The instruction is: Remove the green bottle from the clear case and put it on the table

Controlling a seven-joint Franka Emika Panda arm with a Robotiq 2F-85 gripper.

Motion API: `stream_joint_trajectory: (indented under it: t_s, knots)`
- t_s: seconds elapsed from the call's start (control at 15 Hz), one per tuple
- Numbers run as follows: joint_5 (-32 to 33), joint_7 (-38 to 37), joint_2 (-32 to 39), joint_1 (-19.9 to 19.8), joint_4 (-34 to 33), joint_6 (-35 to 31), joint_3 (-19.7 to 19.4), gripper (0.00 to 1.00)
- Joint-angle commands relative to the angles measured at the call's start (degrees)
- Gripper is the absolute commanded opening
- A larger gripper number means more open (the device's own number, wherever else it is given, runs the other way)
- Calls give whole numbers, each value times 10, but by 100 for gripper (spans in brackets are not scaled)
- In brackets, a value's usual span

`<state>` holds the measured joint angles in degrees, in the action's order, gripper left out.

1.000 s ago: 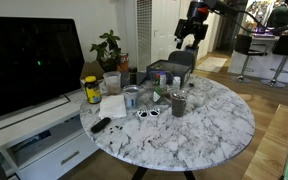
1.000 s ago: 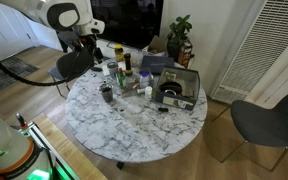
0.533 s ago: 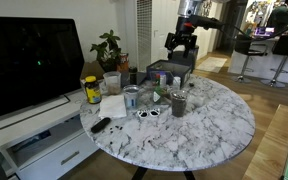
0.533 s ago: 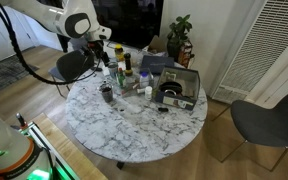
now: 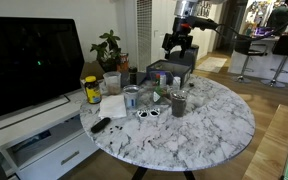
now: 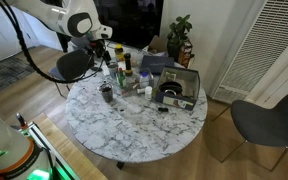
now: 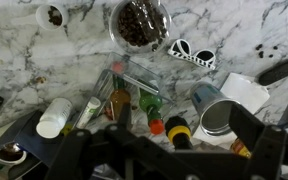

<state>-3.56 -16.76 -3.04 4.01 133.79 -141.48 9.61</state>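
Note:
The green bottle (image 7: 149,103) with an orange cap stands in the clear case (image 7: 134,75) among other bottles, seen from above in the wrist view. My gripper (image 7: 184,125) is open and empty, high above the case. In both exterior views it hangs over the table's far edge (image 5: 177,42) (image 6: 102,45), above the case (image 5: 169,72). The green bottle is small but visible in the exterior views. The white marble table (image 5: 214,125) (image 6: 134,130) carries everything.
A dark bottle with a yellow ring (image 7: 177,133), a metal can (image 7: 216,110) and a white bottle (image 7: 56,117) stand by the case. A glass of dark bits (image 5: 178,103), sunglasses (image 5: 147,113), a remote (image 5: 101,125), a yellow jar (image 5: 91,90) and a black box (image 6: 179,87) are also on the table.
My gripper has moved a little across and lower. Nothing on the table has moved.

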Motion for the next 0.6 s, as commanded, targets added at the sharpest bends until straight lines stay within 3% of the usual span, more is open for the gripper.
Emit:
stream_joint_trajectory:
  t_s: [0.0,0.53]
  knots:
    - [13,43,86,12,-63,14,-9,100]
    - [79,82,214,23,-161,5,-34,100]
